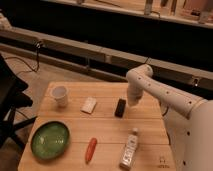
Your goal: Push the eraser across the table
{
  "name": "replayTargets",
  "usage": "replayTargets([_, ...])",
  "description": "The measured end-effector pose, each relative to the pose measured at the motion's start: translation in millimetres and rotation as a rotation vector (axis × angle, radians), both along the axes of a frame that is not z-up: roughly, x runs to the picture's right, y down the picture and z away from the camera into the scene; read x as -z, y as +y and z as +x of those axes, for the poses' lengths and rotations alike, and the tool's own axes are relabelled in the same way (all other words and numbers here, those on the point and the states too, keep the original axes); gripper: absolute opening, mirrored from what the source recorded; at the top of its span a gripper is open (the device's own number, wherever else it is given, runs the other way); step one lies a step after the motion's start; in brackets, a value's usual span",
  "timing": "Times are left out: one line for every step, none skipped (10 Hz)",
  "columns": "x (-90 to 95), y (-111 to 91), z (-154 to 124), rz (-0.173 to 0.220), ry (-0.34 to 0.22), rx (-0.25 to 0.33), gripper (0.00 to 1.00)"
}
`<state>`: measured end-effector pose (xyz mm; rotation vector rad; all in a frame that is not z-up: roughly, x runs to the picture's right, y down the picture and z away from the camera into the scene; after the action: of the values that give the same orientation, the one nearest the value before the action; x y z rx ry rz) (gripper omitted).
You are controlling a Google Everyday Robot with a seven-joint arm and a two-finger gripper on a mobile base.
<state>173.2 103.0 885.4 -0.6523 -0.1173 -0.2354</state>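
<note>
Near the left far corner of the desk [75,125] stands a white cup [59,95]. Closer to the near left corner lies a green plate [50,139]. Toward the middle, a white piece [89,105] lies flat, and a carrot [90,149] lies by the near edge. Right of the white piece lies the eraser [120,107]. A bottle [129,149] lies near the near right corner. Just right of the eraser hangs the tool [132,102]; it is clenched.

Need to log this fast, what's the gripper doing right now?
Gripper: low over the table, just right of the eraser; grip closed.
</note>
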Motion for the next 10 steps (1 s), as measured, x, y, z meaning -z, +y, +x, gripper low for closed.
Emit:
replayTargets([-0.8,1,-1,-0.003,-0.003,0.0,0.03])
replayTargets([-1.6,2,-1,-0.008,-0.006,0.002,0.03])
replayTargets([-2.1,3,-1,-0.01,-0.008,0.003,0.03])
replayTargets([-3.0,5,-3,-0.013,-0.015,0.005,0.03])
replayTargets([-3.8,6,-5,-0.016,-0.024,0.008,0.03])
replayTargets([-5.6,8,-9,-0.02,-0.034,0.014,0.03])
replayTargets([-7.6,10,-12,-0.021,-0.047,0.018,0.03])
replayTargets([-8.8,10,-14,-0.022,-0.054,0.02,0.03])
replayTargets([-9.9,11,-16,-0.023,-0.062,0.023,0.03])
replayTargets([-10.5,12,-20,-0.024,-0.072,0.026,0.03])
